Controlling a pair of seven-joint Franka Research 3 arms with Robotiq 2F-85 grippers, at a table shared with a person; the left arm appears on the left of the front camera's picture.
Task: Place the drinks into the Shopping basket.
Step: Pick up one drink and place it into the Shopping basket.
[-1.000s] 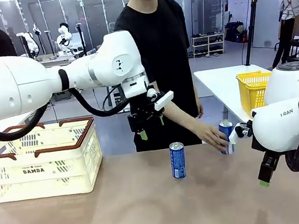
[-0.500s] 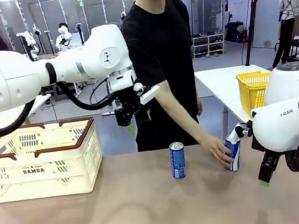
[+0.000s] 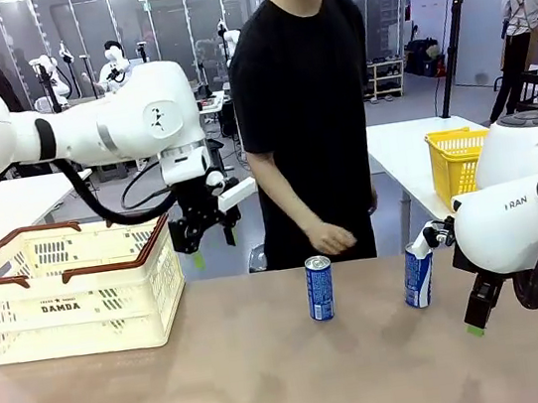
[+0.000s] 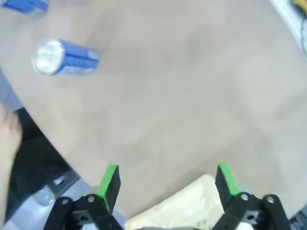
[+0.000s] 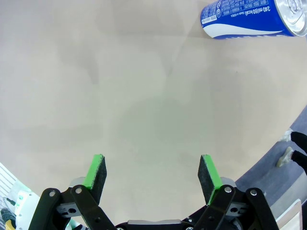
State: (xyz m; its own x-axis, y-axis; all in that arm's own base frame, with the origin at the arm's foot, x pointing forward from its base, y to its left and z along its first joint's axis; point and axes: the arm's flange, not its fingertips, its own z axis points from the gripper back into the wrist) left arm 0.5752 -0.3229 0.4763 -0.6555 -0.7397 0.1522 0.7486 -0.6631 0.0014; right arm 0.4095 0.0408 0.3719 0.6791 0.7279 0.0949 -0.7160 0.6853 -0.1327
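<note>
Beige tabletop spreads across the lower frame. At lower right, the right gripper hangs just above the table, its jaws spread wide with nothing between them. Farther back stand 2 blue drinks, set apart from each other: the centre can mid-frame and the right can close to the right arm. At left, the cream Shopping basket sits on the table. The left gripper hovers just beside the basket's right end, jaws wide apart, holding nothing. Behind the table stands a person in black, with 1 hand above the centre can. At far right, a yellow basket sits on another table.
</note>
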